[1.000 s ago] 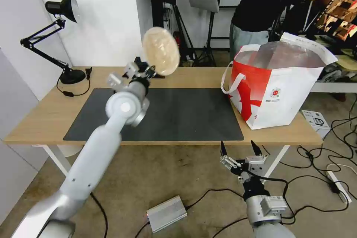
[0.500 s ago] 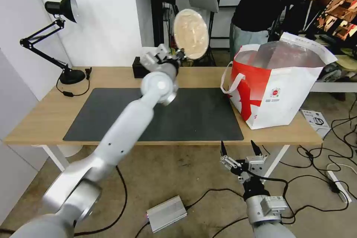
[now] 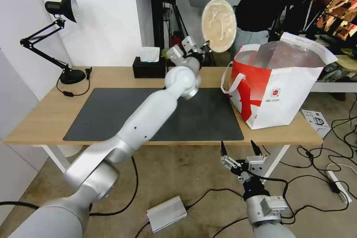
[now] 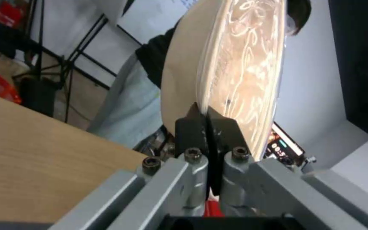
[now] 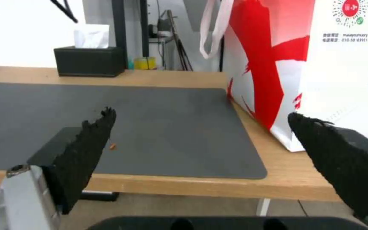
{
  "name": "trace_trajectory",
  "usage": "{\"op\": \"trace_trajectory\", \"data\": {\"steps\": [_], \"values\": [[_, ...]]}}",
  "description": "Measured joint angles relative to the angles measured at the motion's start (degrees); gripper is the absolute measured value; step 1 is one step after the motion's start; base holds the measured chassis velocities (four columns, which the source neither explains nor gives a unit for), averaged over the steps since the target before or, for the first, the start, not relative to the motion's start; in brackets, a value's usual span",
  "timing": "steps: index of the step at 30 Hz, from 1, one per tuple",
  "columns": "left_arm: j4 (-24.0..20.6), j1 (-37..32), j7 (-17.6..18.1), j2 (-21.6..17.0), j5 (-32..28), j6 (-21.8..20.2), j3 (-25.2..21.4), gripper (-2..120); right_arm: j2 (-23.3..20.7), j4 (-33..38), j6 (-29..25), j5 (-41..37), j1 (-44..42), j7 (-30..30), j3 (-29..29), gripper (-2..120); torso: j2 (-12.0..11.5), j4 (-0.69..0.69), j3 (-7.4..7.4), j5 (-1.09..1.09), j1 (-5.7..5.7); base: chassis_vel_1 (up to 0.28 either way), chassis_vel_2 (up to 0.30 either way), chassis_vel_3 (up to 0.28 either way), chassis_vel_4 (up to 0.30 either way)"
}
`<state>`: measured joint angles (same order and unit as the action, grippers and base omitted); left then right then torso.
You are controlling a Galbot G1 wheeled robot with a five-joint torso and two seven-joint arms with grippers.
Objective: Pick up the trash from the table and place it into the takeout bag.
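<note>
My left gripper [image 3: 205,47] is shut on the rim of a shallow beige bowl [image 3: 219,20], one piece of the trash, held on edge high above the table [image 3: 44,113]. The bowl hangs just left of the takeout bag [image 3: 277,87], a white bag with red pattern and open foil-lined top at the table's right end. In the left wrist view the black fingertips [image 4: 192,126] pinch the bowl [image 4: 231,67] by its rim. My right gripper [image 3: 240,150] stands open in front of the table's front edge, facing the bag [image 5: 320,64] and the dark grey mat [image 5: 150,121].
A black tissue box [image 3: 149,67] sits at the table's back edge and a black desk lamp [image 3: 61,37] at the back left. A person stands behind the bag. Cables, a power strip and a silver box [image 3: 166,213] lie on the floor.
My left arm has swung right and upward, carrying the beige bowl from above the mat's left-centre to beside the bag's upper left. The right arm has not moved.
</note>
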<state>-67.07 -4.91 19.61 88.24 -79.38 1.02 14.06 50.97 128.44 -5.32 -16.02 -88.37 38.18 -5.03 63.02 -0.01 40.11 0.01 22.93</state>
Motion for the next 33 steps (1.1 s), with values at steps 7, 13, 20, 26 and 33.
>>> {"op": "trace_trajectory", "data": {"steps": [7,13,20,26,33], "values": [[4.3,3.8,-3.3,1.9,-0.1,2.2,2.3,0,0.0,0.0,0.0,0.0,0.0,0.0,0.0,100,0.0,0.01,0.0,-0.01,0.0,0.0,0.0,0.0,0.0],[6.5,5.5,-7.0,2.7,-0.8,2.9,4.4,0,0.0,0.0,0.0,0.0,0.0,0.0,0.0,100,0.0,0.01,0.0,-0.01,0.0,0.0,0.0,0.0,0.0],[6.9,6.4,-9.7,3.1,-2.3,2.9,5.8,0,0.0,0.0,0.0,0.0,0.0,0.0,0.0,100,0.0,0.01,0.0,-0.01,-0.01,0.0,0.0,0.0,0.0],[7.5,6.8,-11.9,3.1,-2.7,2.9,7.3,0,0.0,0.0,0.0,0.0,0.0,0.0,0.0,100,0.0,0.01,0.0,-0.01,-0.01,0.0,0.0,0.0,0.0],[8.3,6.8,-15.2,3.0,-2.9,2.6,10.6,0,0.0,0.0,0.0,0.0,0.0,0.0,0.0,100,0.0,0.01,0.0,-0.01,-0.01,0.0,0.0,0.0,0.0]]}}
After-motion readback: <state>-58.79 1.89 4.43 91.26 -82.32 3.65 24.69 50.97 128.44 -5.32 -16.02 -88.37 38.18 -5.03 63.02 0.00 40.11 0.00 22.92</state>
